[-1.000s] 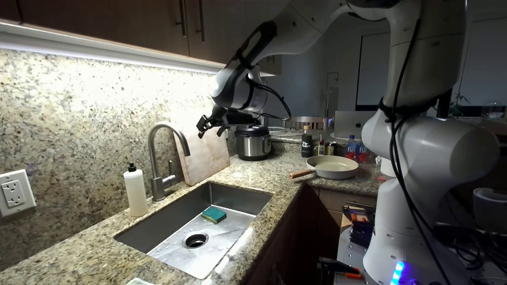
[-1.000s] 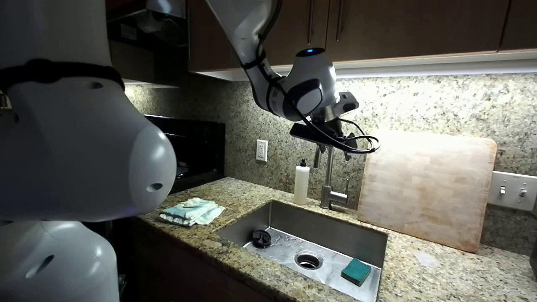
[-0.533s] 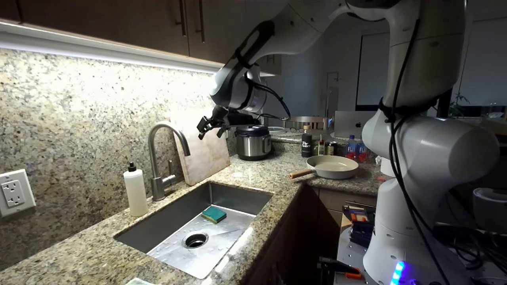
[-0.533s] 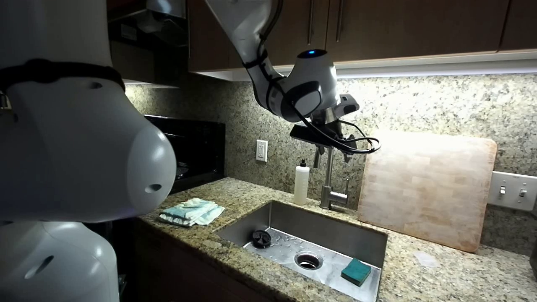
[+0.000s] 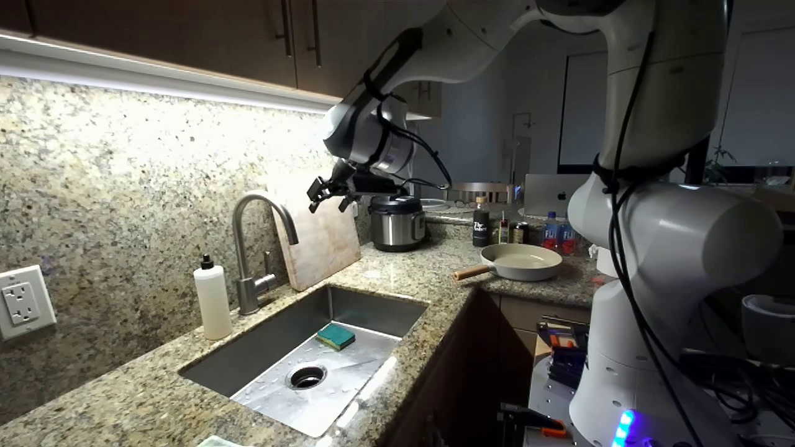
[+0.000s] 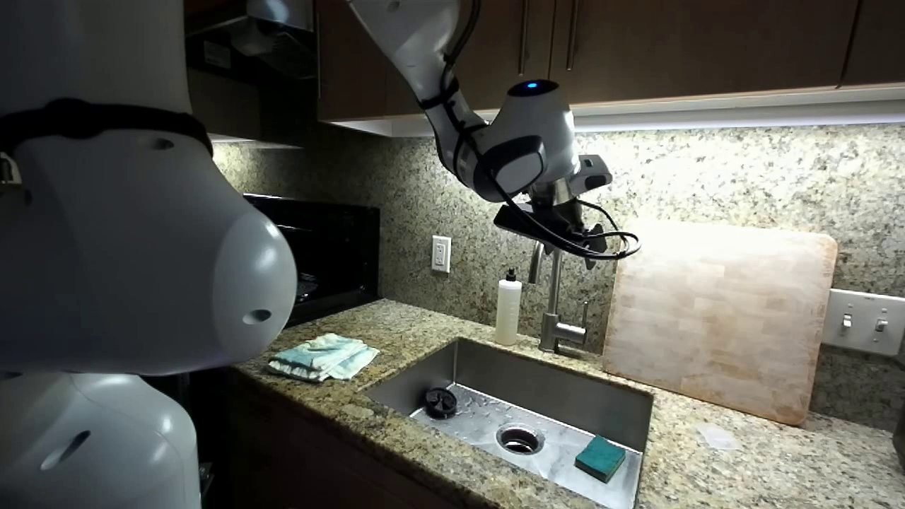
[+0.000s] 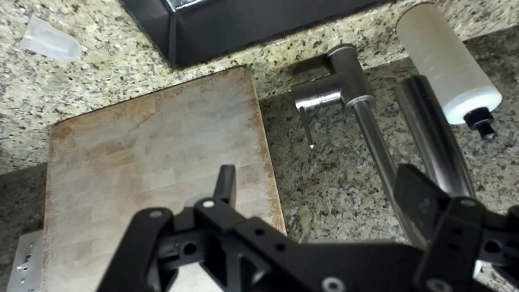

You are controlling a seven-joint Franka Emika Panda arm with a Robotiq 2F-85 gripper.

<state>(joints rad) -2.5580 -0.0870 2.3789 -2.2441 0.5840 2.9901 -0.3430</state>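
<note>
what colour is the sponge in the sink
The sponge is teal green on top with a yellowish layer underneath; both colours show best in an exterior view.

I record an arm (image 5: 459,56) of smooth, rounded white casings (image 6: 244,311), cinched with black bands (image 6: 106,116). Black cables (image 6: 597,255) run along it, looping out beside the wrist (image 6: 520,172). The base (image 5: 612,379) carries a blue-violet light strip (image 5: 623,428); a blue dot (image 6: 532,85) glows on a black cap (image 6: 548,88) (legible even from my remote post). My gripper (image 7: 322,190) is matt black, angular-linked, with round holes (image 7: 189,248) and pale screw heads (image 7: 208,204).
</note>
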